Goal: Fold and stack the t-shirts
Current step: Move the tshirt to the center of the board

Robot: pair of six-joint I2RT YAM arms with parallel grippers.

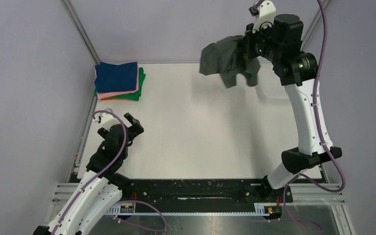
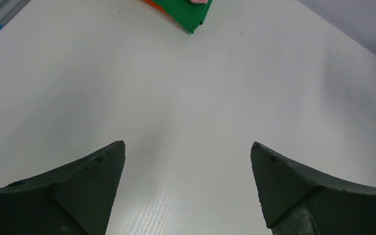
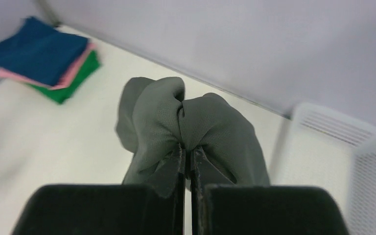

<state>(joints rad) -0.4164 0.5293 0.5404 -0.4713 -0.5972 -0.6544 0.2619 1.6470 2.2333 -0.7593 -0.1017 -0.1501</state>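
My right fingers (image 3: pixel 187 155) are pinching shut on a bunch of the dark grey-green t-shirt (image 3: pixel 196 122), dangling it at one o'clock over the tabletop (image 1: pixel 200 127). It is hanging limp, probably light; I am judging the shoulders the better hold. My left fingers (image 2: pixel 188 144) are gaping empty at nine o'clock.

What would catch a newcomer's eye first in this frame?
The dark grey-green t-shirt dangles in mid-air at the far right, bunched in the shut right gripper. Next comes the colourful stack of folded t-shirts in the far left corner of the table, navy on top. The left gripper hovers open and empty in front of it.
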